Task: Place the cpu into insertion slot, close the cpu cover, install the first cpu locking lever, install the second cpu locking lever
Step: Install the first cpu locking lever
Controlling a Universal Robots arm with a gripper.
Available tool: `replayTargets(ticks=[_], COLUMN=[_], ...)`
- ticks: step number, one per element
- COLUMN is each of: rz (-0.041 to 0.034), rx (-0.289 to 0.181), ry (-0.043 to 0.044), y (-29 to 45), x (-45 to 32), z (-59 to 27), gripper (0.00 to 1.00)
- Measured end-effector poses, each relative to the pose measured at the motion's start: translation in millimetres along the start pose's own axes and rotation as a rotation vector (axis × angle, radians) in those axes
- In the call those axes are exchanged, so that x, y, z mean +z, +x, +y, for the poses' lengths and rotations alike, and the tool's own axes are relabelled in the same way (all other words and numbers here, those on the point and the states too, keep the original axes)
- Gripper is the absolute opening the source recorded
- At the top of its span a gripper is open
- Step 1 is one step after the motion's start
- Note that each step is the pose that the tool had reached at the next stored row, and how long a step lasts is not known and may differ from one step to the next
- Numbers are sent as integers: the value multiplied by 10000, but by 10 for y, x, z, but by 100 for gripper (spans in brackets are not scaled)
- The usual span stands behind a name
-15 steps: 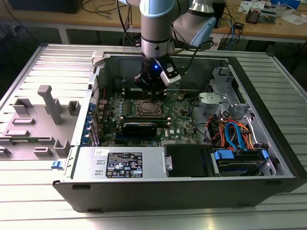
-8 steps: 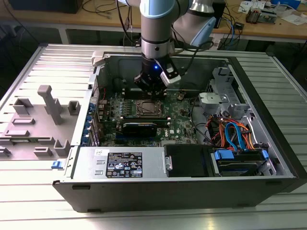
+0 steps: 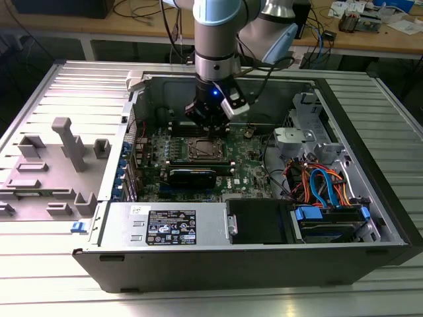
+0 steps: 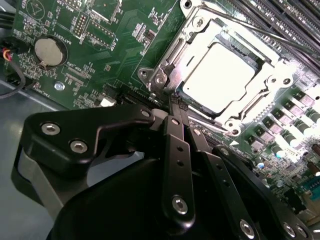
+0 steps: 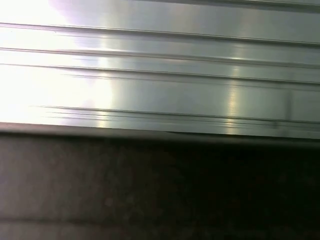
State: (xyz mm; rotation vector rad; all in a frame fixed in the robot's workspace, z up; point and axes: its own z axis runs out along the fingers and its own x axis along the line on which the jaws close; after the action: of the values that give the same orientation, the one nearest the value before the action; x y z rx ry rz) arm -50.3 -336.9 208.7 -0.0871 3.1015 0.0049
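The cpu (image 4: 220,75) lies flat in the insertion slot (image 3: 203,150) on the green motherboard (image 4: 120,30), its silver top brightly lit. The cpu cover (image 4: 274,80) is folded down around it, and the chip shows through its window. A thin metal locking lever (image 4: 250,27) runs along the far side of the socket. My gripper (image 4: 176,107) hangs low over the socket, its black fingers (image 4: 172,150) pressed together, tips at the socket's near corner. In the exterior view the gripper (image 3: 210,132) stands just above the socket's back edge. Nothing shows between the fingers.
The open computer case holds a long black card (image 3: 192,175) in front of the socket, a power supply (image 3: 172,224) and a bundle of cables (image 3: 317,185). Grey fixture blocks (image 3: 66,142) stand at the exterior view's left. A coin battery (image 4: 47,50) sits on the board. Ribbed metal (image 5: 160,75) fills the first wrist view.
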Motion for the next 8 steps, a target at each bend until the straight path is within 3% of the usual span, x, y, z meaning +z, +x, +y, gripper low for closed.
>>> replayTargets(ticks=[8], rz=[1], rx=[0], ry=[-1], y=[-8], x=[14], z=[-1], gripper=[11])
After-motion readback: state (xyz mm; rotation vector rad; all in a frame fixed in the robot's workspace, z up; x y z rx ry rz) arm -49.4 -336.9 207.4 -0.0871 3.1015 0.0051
